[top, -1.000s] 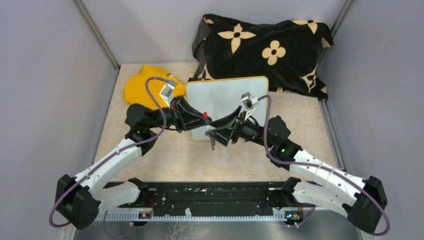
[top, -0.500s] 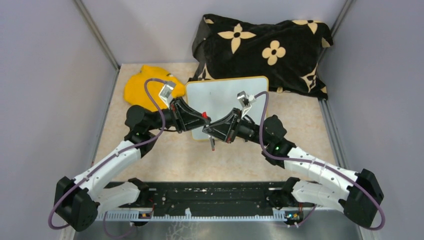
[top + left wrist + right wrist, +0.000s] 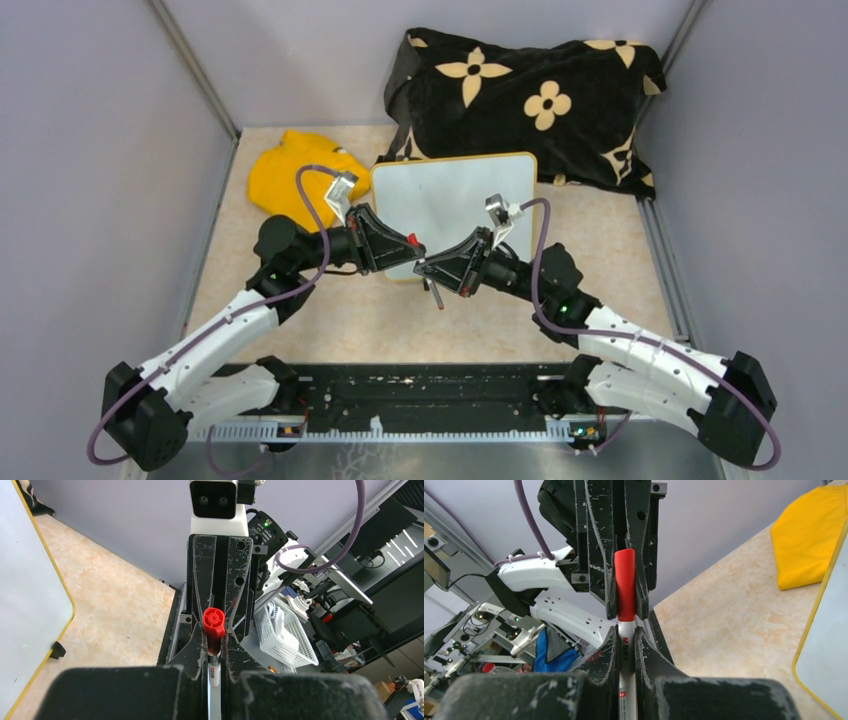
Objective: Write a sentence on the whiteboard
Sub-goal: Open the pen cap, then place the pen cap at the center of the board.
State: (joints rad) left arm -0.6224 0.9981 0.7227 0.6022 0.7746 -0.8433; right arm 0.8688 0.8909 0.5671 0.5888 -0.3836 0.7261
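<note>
Left end effector point(image 3: 625, 611) on red cap point(image 3: 625, 575), right end effector point(image 3: 626, 636) on barrel point(image 3: 627, 655)

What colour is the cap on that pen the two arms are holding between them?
Red: the cap on the pen, clearest in the right wrist view.

A crumpled yellow cloth point(image 3: 295, 175) lies at the far left of the beige, marble-patterned counter point(image 3: 330, 320). Just to its right, a black blanket point(image 3: 520, 95) printed with cream flower shapes is heaped along the far edge against the plain grey-lilac walls point(image 3: 100, 150). Beyond the counter's edge, the left wrist view shows a white lattice-sided basket point(image 3: 287, 637) among cables and dark equipment, and the right wrist view shows a blue object point(image 3: 555, 652) too blurred to identify.
</note>
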